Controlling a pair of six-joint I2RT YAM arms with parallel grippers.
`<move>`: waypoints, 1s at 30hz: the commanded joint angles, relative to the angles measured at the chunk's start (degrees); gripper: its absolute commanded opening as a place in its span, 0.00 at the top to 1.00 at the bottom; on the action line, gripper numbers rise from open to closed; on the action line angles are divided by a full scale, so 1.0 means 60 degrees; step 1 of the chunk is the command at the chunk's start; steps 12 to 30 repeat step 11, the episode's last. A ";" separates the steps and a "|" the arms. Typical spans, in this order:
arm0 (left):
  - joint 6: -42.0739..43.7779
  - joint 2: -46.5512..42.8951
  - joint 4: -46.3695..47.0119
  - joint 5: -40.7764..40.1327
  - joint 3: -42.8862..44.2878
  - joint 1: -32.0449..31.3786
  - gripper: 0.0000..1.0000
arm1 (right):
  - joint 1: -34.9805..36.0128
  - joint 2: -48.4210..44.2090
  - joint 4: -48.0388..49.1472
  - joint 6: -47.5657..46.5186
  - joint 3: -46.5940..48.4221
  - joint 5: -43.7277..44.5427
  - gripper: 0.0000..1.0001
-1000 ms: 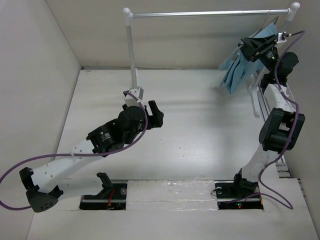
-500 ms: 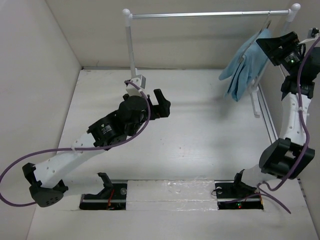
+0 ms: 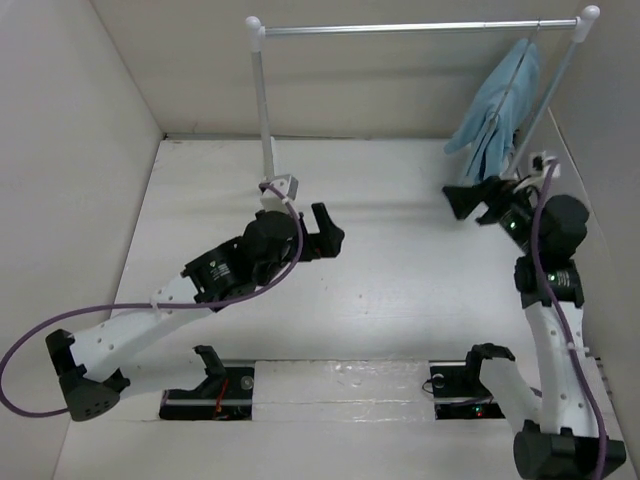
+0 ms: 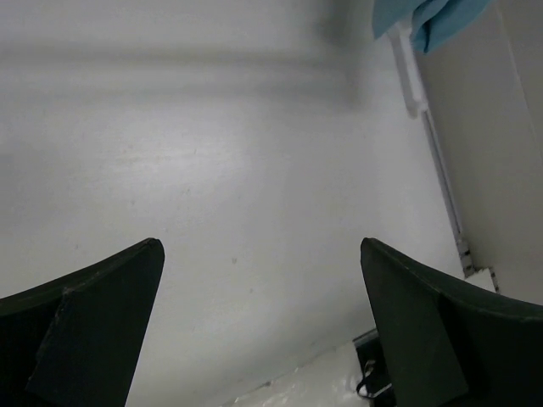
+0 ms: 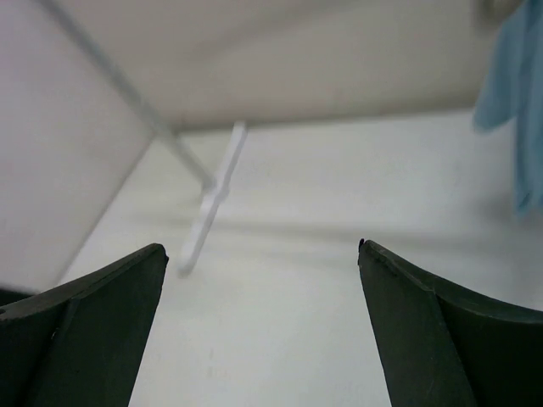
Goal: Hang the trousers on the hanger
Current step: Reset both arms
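The trousers point(image 3: 497, 110) hang at the far right end of the rack bar point(image 3: 400, 29); the hanger is partly visible. Jaws of the left gripper point(image 3: 332, 231) and right gripper point(image 3: 471, 207) are released, empty. Risk: the right gripper, near the hem, could snag and drag the trousers off.

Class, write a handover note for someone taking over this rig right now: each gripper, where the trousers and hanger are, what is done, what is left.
Left gripper: open, empty, over mid-table.
Right gripper: open, empty, below the trousers and not touching them.
The trousers hang from the hanger, which is hooked at the right end of the rail.
Done: hanging looks complete.
Left: probably only checking the drape and parking both arms.
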 commanded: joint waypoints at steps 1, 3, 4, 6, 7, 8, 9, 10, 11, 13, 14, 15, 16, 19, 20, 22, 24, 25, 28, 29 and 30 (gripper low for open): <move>-0.0888 -0.1483 0.0316 0.0568 -0.1587 -0.0012 0.01 | 0.0879 -0.1085 -0.1456 -0.1334 -0.1414 0.0224 0.00; -0.1225 -0.1955 0.0288 0.0714 -0.2580 -0.0012 0.01 | 0.1696 -0.1832 -0.3067 -0.1863 -0.1972 0.0867 0.00; -0.1516 -0.2349 0.0273 0.0787 -0.2906 -0.0012 0.01 | 0.1948 -0.2096 -0.3522 -0.2098 -0.2148 0.1073 0.00; -0.1754 -0.2763 0.0346 0.1008 -0.3788 -0.0012 0.01 | 0.2447 -0.3095 -0.4610 -0.2408 -0.2648 0.1822 0.00; -0.1957 -0.3126 0.0520 0.1095 -0.4049 -0.0012 0.01 | 0.2565 -0.3457 -0.4813 -0.2524 -0.2851 0.2040 0.00; -0.1988 -0.3318 0.0667 0.1212 -0.4283 -0.0012 0.01 | 0.2653 -0.3722 -0.5221 -0.2525 -0.3012 0.2274 0.00; -0.2032 -0.3436 0.0784 0.1373 -0.4648 -0.0012 0.01 | 0.2654 -0.4160 -0.5356 -0.2525 -0.3173 0.2349 0.00; -0.2090 -0.3568 0.0945 0.1374 -0.4739 -0.0012 0.01 | 0.2741 -0.4251 -0.5444 -0.2525 -0.3204 0.2364 0.00; -0.2120 -0.3569 0.0976 0.1316 -0.4740 -0.0012 0.01 | 0.2742 -0.4281 -0.5445 -0.2496 -0.3161 0.2248 0.00; -0.2120 -0.3569 0.0976 0.1316 -0.4740 -0.0012 0.01 | 0.2742 -0.4281 -0.5445 -0.2496 -0.3161 0.2248 0.00; -0.2120 -0.3569 0.0976 0.1316 -0.4740 -0.0012 0.01 | 0.2742 -0.4281 -0.5445 -0.2496 -0.3161 0.2248 0.00; -0.2120 -0.3569 0.0976 0.1316 -0.4740 -0.0012 0.01 | 0.2742 -0.4281 -0.5445 -0.2496 -0.3161 0.2248 0.00; -0.2120 -0.3569 0.0976 0.1316 -0.4740 -0.0012 0.01 | 0.2742 -0.4281 -0.5445 -0.2496 -0.3161 0.2248 0.00; -0.2120 -0.3569 0.0976 0.1316 -0.4740 -0.0012 0.01 | 0.2742 -0.4281 -0.5445 -0.2496 -0.3161 0.2248 0.00; -0.2120 -0.3569 0.0976 0.1316 -0.4740 -0.0012 0.01 | 0.2742 -0.4281 -0.5445 -0.2496 -0.3161 0.2248 0.00; -0.2120 -0.3569 0.0976 0.1316 -0.4740 -0.0012 0.01 | 0.2742 -0.4281 -0.5445 -0.2496 -0.3161 0.2248 0.00; -0.2120 -0.3569 0.0976 0.1316 -0.4740 -0.0012 0.01 | 0.2742 -0.4281 -0.5445 -0.2496 -0.3161 0.2248 0.00; -0.2120 -0.3569 0.0976 0.1316 -0.4740 -0.0012 0.01 | 0.2742 -0.4281 -0.5445 -0.2496 -0.3161 0.2248 0.00; -0.2120 -0.3569 0.0976 0.1316 -0.4740 -0.0012 0.01 | 0.2742 -0.4281 -0.5445 -0.2496 -0.3161 0.2248 0.00; -0.2120 -0.3569 0.0976 0.1316 -0.4740 -0.0012 0.01 | 0.2742 -0.4281 -0.5445 -0.2496 -0.3161 0.2248 0.00; -0.2120 -0.3569 0.0976 0.1316 -0.4740 -0.0012 0.01 | 0.2742 -0.4281 -0.5445 -0.2496 -0.3161 0.2248 0.00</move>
